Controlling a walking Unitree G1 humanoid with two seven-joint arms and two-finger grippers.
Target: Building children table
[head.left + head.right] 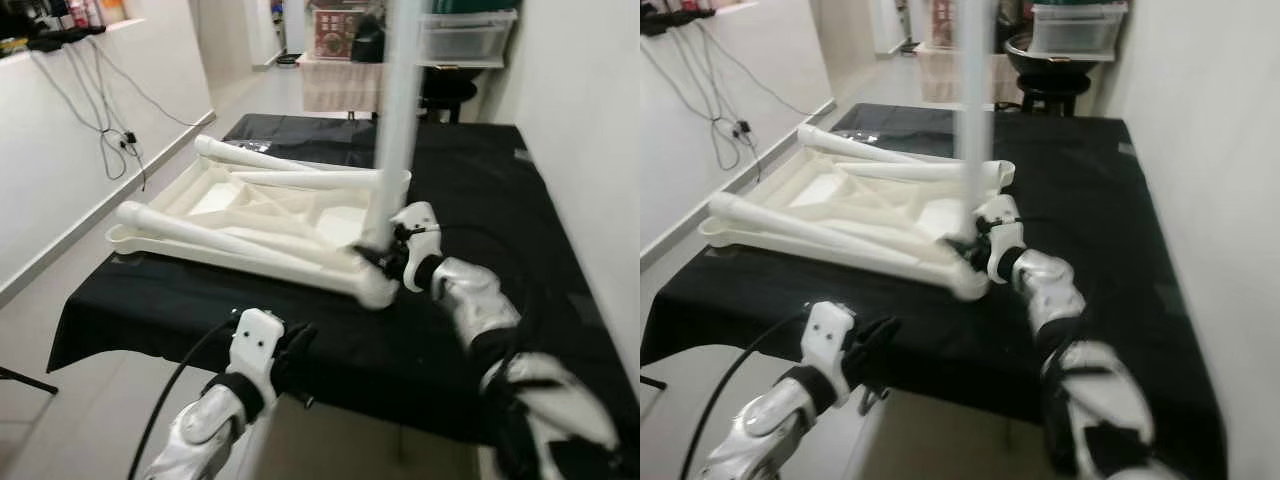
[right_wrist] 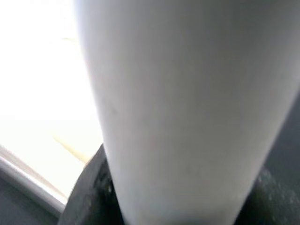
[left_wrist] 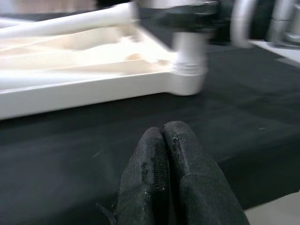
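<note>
A white children's table top (image 1: 262,212) lies upside down on the black-covered table (image 1: 480,200). Three loose white legs (image 1: 265,160) (image 1: 200,233) rest across it. A fourth white leg (image 1: 397,120) stands upright in the near right corner socket (image 3: 188,78). My right gripper (image 1: 388,252) is shut on the base of that upright leg (image 2: 187,103), just above the socket. Near the front table edge, my left gripper (image 1: 300,345) is shut with nothing in it; in the left wrist view its fingers (image 3: 180,178) are pressed together, pointing at that corner from a short way off.
A white wall (image 1: 590,120) runs close along the right side of the table. Cables (image 1: 110,130) hang down the left wall above open floor. Behind the table stand a stool (image 1: 1055,95), a plastic storage box (image 1: 468,35) and a cloth-covered stand (image 1: 340,80).
</note>
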